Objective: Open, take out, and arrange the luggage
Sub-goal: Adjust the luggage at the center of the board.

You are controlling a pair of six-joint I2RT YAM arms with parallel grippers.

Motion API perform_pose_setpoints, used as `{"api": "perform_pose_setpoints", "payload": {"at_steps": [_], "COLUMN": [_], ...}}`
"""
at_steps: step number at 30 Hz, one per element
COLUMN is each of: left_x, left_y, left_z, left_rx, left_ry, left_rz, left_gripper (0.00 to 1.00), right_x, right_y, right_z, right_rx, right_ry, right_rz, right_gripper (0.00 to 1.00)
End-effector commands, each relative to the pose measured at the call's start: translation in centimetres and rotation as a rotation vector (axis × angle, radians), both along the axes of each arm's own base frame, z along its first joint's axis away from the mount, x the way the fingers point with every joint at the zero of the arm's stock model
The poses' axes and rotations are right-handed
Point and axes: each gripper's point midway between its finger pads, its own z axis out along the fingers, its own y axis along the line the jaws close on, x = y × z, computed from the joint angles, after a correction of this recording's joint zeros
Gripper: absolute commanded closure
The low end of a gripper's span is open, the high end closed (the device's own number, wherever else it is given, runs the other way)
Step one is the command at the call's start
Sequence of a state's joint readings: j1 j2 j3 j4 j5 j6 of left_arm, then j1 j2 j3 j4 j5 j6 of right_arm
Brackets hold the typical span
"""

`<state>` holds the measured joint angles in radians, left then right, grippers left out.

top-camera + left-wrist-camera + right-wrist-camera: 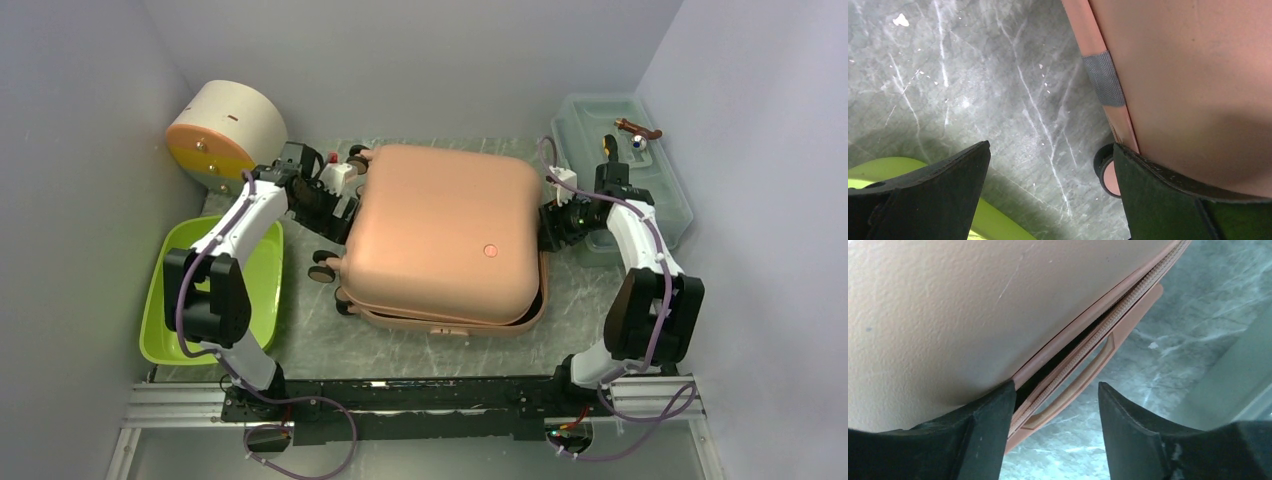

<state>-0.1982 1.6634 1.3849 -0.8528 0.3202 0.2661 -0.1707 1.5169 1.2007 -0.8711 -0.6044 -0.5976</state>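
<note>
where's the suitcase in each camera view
Top external: the suitcase fills the centre.
Left wrist: the suitcase takes up the right side.
Right wrist: the suitcase fills the upper left.
Shared landmark: the grey marbled table under it.

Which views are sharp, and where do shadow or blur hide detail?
Top external: evenly lit and sharp, with only a soft shadow under the near edge of the suitcase. Left wrist: the marbled table is sharp, and a dark shadow crosses the lower part of the suitcase. Right wrist: the suitcase texture and zipper are sharp, but the toolbox at right is blurred.
</note>
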Motion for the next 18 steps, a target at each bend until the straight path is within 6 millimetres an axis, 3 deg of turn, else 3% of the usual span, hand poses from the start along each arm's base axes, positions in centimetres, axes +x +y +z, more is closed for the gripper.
{"api": "perform_pose_setpoints", "payload": {"at_steps": [1, 12, 18], "left_x": [-2.0, 2.0, 5.3], "left_y": [-5.1, -7.8, -8.9], "left_z": [-0.2, 0.2, -0.4], "left_rx": [-0.141, -0.224, -0.237], "left_ry": [0.069, 0.049, 0.028], "left_rz": [-0.104, -0.077, -0.063], "left_gripper": [0.01, 0.01, 0.01], "right_x": [1.8, 5.8, 10.1], "right_y": [1.5, 2.7, 3.3], "right_z": [0.5, -1.5, 0.7], "right_rx": [0.103, 0.124, 0.140], "right_ry": [-0.002, 0.048, -0.026], "right_rz": [-0.019, -0.057, -0.121], "right_gripper": [0.41, 0.71, 0.73]}}
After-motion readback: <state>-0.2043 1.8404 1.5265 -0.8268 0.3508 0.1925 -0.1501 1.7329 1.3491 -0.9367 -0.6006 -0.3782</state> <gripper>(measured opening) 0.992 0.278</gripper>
